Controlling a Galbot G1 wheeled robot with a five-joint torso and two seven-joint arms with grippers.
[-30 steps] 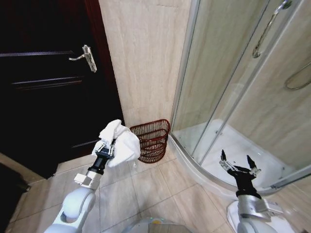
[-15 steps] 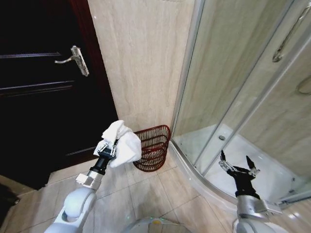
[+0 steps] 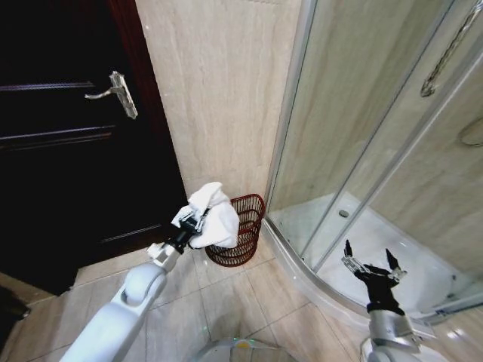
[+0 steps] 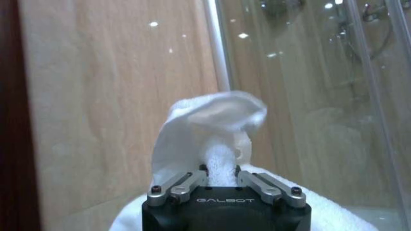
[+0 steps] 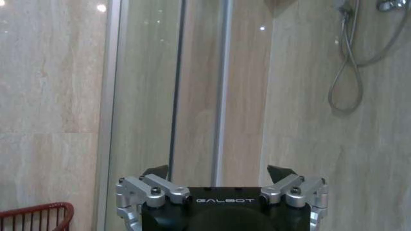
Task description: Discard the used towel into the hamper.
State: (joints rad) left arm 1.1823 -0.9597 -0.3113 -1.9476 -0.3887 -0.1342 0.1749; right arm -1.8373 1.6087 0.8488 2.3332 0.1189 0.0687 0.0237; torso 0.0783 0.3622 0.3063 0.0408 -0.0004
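My left gripper [image 3: 198, 221] is shut on the white towel [image 3: 215, 219], holding it bunched up in the air just left of the hamper's rim. In the left wrist view the towel [image 4: 215, 130] stands up between the closed fingers [image 4: 186, 183]. The dark red openwork hamper [image 3: 240, 235] stands on the floor in the corner between the beige tiled wall and the shower enclosure; the right wrist view catches its rim [image 5: 35, 211]. My right gripper [image 3: 371, 260] hangs open and idle at the lower right, in front of the shower.
A dark wooden door [image 3: 68, 151] with a metal lever handle [image 3: 117, 89] fills the left side. The curved glass shower enclosure [image 3: 362, 151] with its white tray [image 3: 392, 249] takes up the right. Beige floor tiles [image 3: 226, 302] lie in front of the hamper.
My left arm has stretched forward and to the right, carrying the towel closer to the hamper. Earlier the camera also shifted, bringing the hamper nearer. The right gripper stays put.
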